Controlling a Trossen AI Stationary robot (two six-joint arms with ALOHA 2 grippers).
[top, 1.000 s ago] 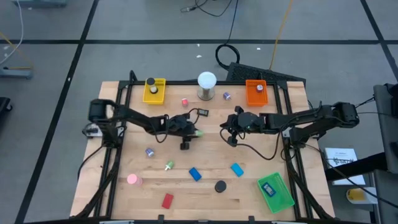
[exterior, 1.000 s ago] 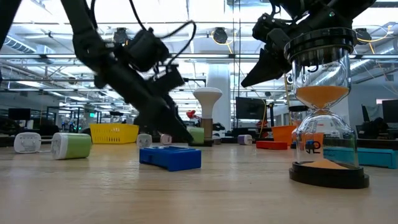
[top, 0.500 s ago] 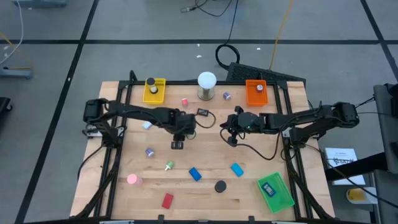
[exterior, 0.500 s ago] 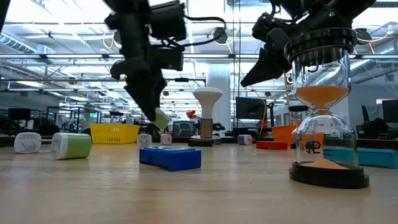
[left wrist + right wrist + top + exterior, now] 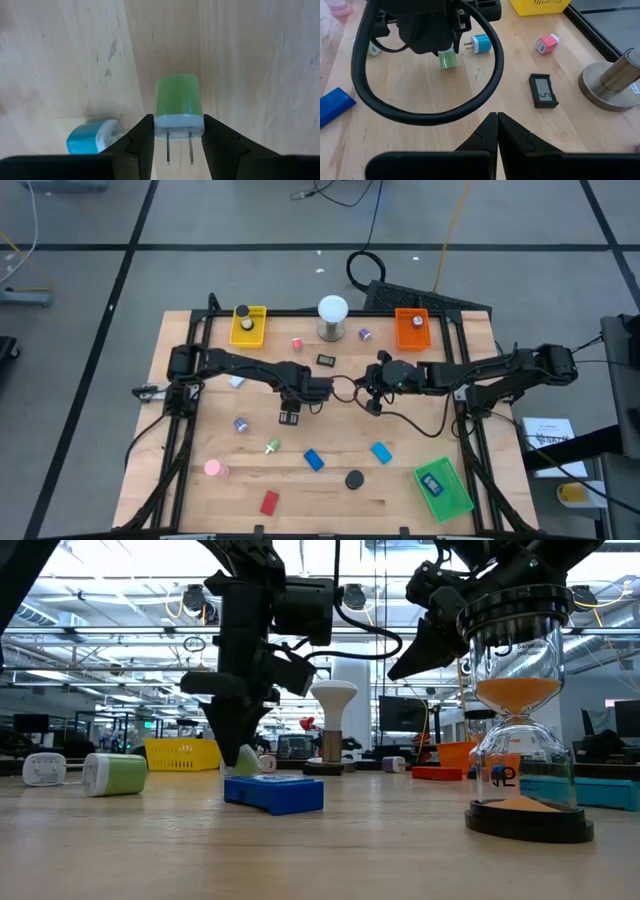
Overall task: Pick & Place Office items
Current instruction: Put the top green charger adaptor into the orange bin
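Fingers of the left gripper (image 5: 172, 142) are clamped on the white end of a small green plug-in charger (image 5: 178, 104), whose two metal prongs point back between them. In the high view the left gripper (image 5: 292, 412) is seen over the middle of the wooden table (image 5: 400, 480), and in the low view the charger (image 5: 243, 756) is held just above the tabletop, behind a flat blue block (image 5: 274, 792). A small blue plug-in charger (image 5: 93, 137) lies on the wood just beside the held one. The right gripper (image 5: 497, 120) hangs to the right of the left one, its fingers pressed together on nothing. Near it a small black digital display (image 5: 543, 90) and a pink charger (image 5: 547, 44) lie on the table.
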